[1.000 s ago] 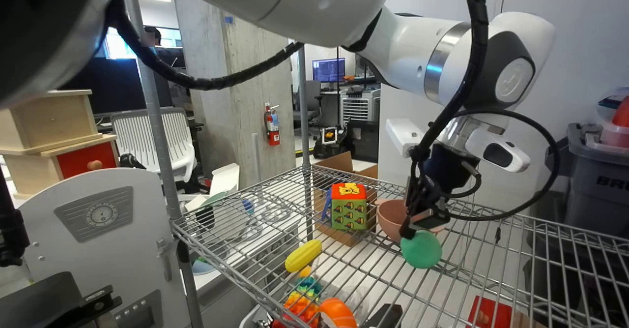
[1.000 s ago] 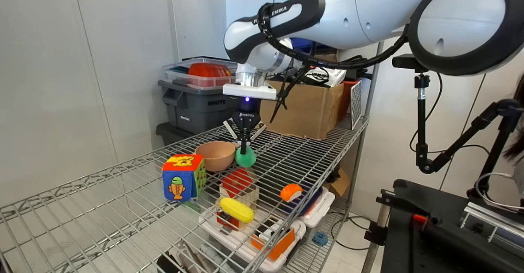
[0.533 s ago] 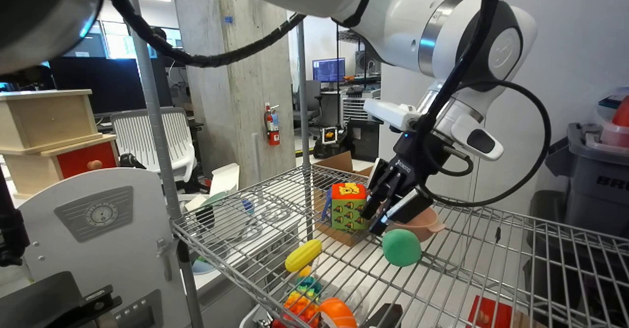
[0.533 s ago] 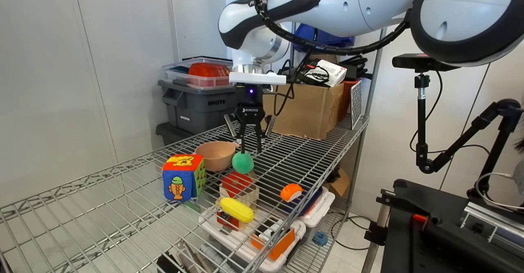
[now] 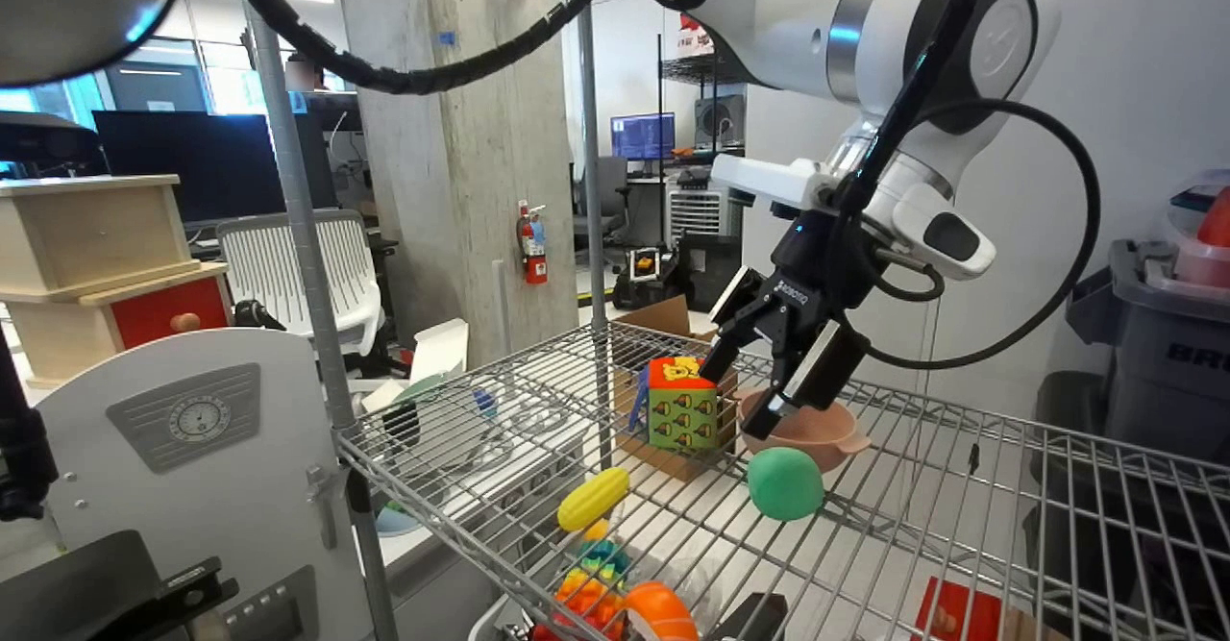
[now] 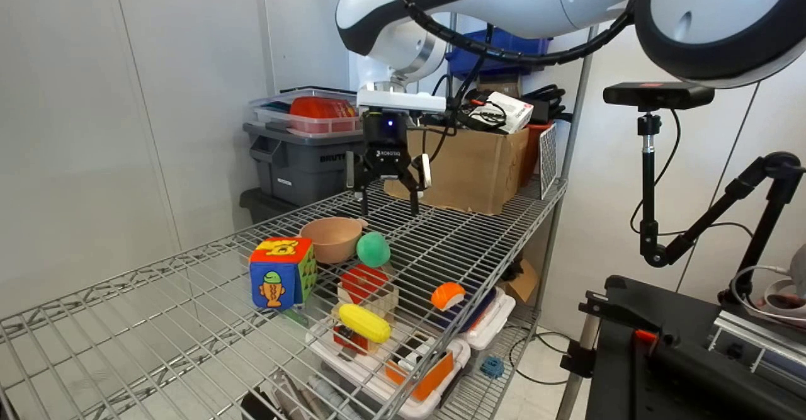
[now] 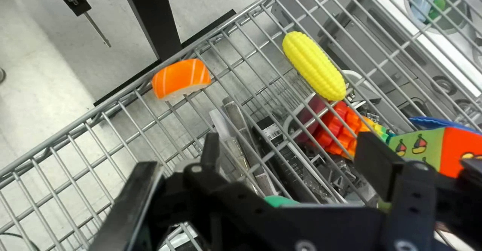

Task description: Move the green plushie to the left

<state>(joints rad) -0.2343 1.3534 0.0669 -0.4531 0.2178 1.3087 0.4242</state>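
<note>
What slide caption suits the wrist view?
Open claw above a wire shelf with a yellow toy, an orange toy and the mostly hidden green plushie.

In the wrist view the gripper [image 7: 289, 149] hides most of the green plushie [image 7: 279, 201], and the right edge cuts off the cube toy [image 7: 421, 145]; both exterior views crop the arm [image 6: 526, 7]
</note>
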